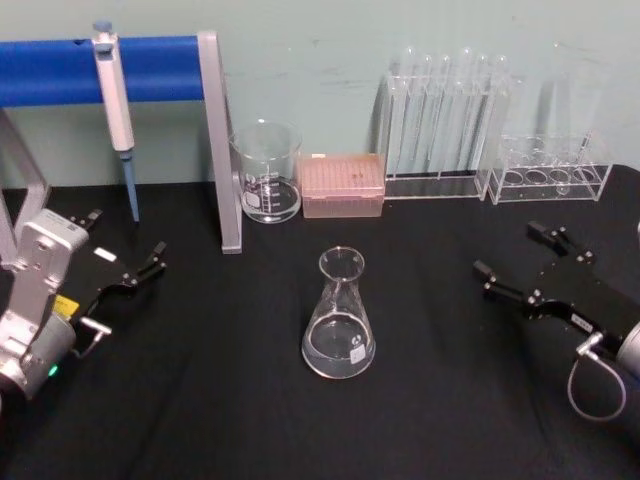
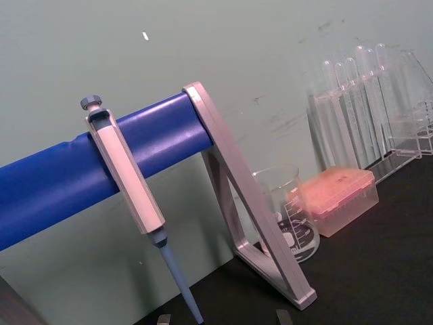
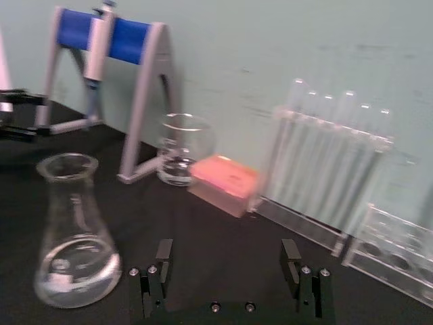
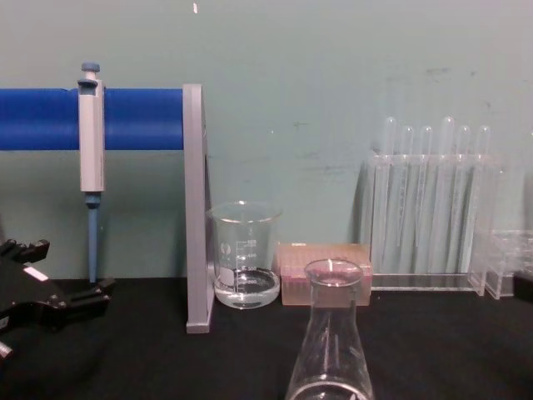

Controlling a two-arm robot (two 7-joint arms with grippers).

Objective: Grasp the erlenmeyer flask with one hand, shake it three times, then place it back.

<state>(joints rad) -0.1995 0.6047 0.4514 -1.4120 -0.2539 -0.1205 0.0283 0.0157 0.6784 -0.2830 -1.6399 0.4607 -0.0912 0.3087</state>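
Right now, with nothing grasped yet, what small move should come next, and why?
Probably ease the right gripper toward the erlenmeyer flask, lining its open jaws up with the neck. The flask stands upright and untouched on the black table, apart from both grippers; the left gripper is open at the left.

Alpha Bot 2's left gripper point(image 1: 125, 240), at 8 o'clock in the head view, is black and angular, with 2 thin fingers point(image 1: 140, 272) and a plain white sticker point(image 1: 103, 255). At its 9 o'clock sits a boxy silver-grey housing point(image 1: 45, 248) bearing a yellow label point(image 1: 62, 308) and a small green light point(image 1: 51, 372). The right gripper point(image 1: 508, 248), at 4 o'clock, is black too, carrying a small white label point(image 1: 580, 322) on its flat body ahead of a silver-grey round wrist point(image 1: 630, 352); a grey cable point(image 1: 571, 388) loops out at the wrist's 7 o'clock. Its wrist view shows 6 silver screws point(image 3: 215, 307) across the black finger mounts point(image 3: 152, 288).
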